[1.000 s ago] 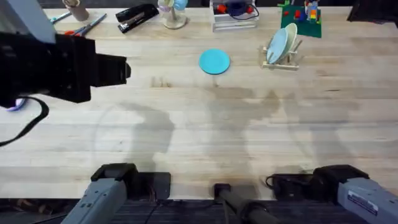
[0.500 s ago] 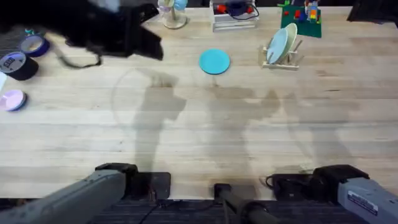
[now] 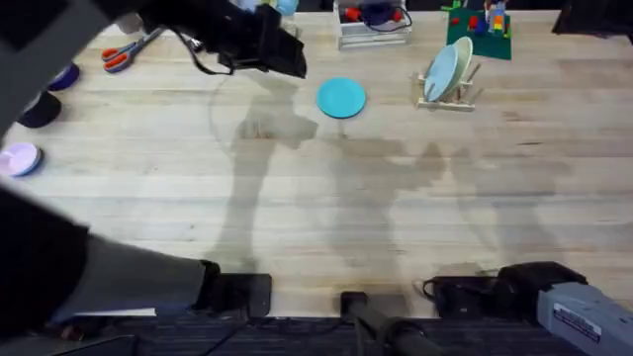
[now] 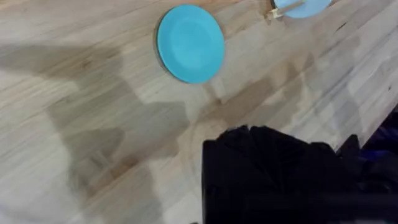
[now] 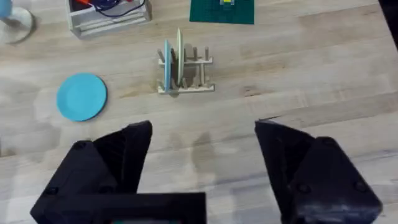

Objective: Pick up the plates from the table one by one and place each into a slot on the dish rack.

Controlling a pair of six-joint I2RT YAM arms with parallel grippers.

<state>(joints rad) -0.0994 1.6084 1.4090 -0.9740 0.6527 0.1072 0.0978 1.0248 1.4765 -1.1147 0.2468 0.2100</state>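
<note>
The turquoise plate (image 3: pixel 341 98) lies flat on the table (image 3: pixel 326 198) toward the far side, and also shows in the left wrist view (image 4: pixel 189 43) and the right wrist view (image 5: pixel 81 96). To its right the dish rack (image 3: pixel 447 91) (image 5: pixel 185 73) holds the cream plate (image 5: pixel 179 53) upright in a slot, beside a paler light-blue plate (image 5: pixel 166 62). My left gripper (image 3: pixel 279 54) hovers high, just left of the turquoise plate, and looks dark and blurred. My right gripper (image 5: pixel 202 140) is open and empty, well back from the rack.
Along the far edge stand a white wire organiser (image 3: pixel 371 25), a green board with blocks (image 3: pixel 480 32) and a small stand (image 3: pixel 277 28). Scissors (image 3: pixel 119 54), tape rolls (image 3: pixel 45 109) and a pink disc (image 3: pixel 20 158) lie at the left.
The left arm has swung from the left edge rightward and farther out, ending beside the turquoise plate. The right arm and the plates have not moved.
</note>
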